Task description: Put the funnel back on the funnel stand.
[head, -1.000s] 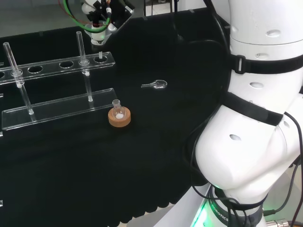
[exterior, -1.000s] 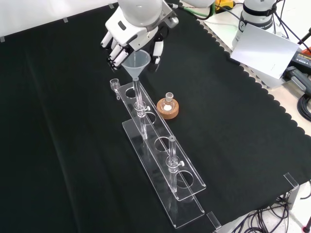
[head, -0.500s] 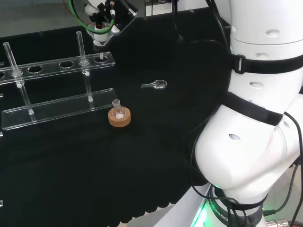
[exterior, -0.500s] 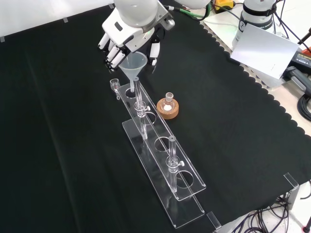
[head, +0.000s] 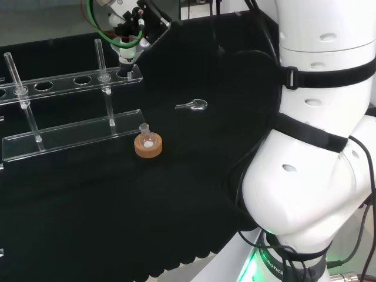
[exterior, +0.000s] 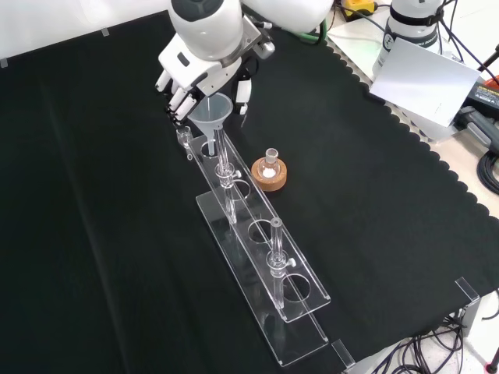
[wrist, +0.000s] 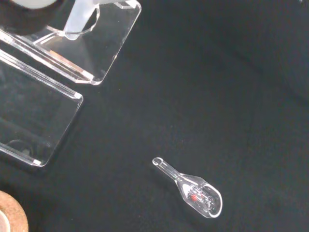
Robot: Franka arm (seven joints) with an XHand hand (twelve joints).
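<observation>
Your hand (exterior: 204,64) has its fingers curled round the funnel (exterior: 212,114), which hangs at the far end of the stand (exterior: 265,249) in the front view, stem at the last hole. Keep the stem upright and centred over that hole, lower straight, and let go only once the cone rests on the rail — not before. The small flask (exterior: 270,162) on its cork ring (exterior: 269,175) looks nearly empty; the glass scoop (wrist: 190,188) on the table (exterior: 93,234) holds a red speck.

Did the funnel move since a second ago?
Yes. In the front view the funnel, held by the robot hand, has moved left and toward the end hole of the clear stand, which stayed put.
</observation>
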